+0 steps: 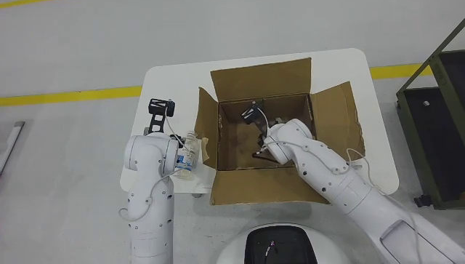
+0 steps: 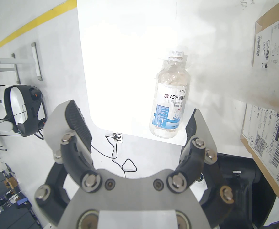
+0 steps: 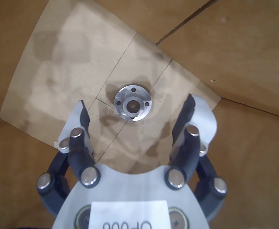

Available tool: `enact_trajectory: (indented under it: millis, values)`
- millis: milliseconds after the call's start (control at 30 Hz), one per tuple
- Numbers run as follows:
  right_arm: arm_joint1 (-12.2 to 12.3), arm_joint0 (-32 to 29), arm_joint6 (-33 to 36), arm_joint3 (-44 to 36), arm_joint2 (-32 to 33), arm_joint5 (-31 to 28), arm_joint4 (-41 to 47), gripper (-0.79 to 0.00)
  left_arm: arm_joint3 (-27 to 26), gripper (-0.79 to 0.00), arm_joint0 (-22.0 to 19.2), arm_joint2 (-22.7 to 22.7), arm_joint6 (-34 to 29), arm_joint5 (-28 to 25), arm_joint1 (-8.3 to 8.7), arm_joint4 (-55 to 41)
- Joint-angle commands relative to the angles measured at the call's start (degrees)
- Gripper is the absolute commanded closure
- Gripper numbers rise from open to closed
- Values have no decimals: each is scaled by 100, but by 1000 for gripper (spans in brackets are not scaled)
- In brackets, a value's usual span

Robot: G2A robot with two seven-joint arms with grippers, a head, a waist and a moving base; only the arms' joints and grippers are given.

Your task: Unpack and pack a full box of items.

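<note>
Risks first: flange [image 3: 132, 105] lies flat and low on the floor of the box [image 1: 261, 129], so a grasp that comes down too shallow could, in our judgement, skid off its rim, and one too deep could dig the pads into the cardboard. The right arm is sunk into the box, so a careless lift might also catch a wall or flap and drag the box across the worktop [image 1: 167, 82]. Second risk: the bottle [image 2: 169, 98] appears to lie on its side with its base at the worktop's near edge, close to the near-left corner and just beside the box's left flap. A nudge could roll it off. Right gripper [image 3: 136, 101] hangs over the flange with jaws spread wide to either side of it, holding nothing. Left gripper [image 2: 134, 110] is also wide open and empty, above the bottle's base end. Flange: round, bright steel, with a raised central hub, a bore and four small holes around it. We expect it to be heavy for its size and slippery. Bottle: clear plastic, white cap, blue and white label, seemingly near empty, so light and easily pushed. Box stands mid-worktop with all four flaps open.
</note>
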Motion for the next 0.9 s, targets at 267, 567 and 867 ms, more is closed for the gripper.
enact_trajectory:
  millis: [267, 567, 867]
  values:
    - [-70, -15, 97, 42, 28, 26, -128, -391, 0, -785, 0, 0, 0, 0, 0, 0]
    - [-132, -14, 159, 205, 60, 12, -223, -382, 0, -785, 0, 0, 0, 0, 0, 0]
    - [-214, 55, 120, 501, 89, -22, -223, -372, 0, -785, 0, 0, 0, 0, 0, 0]
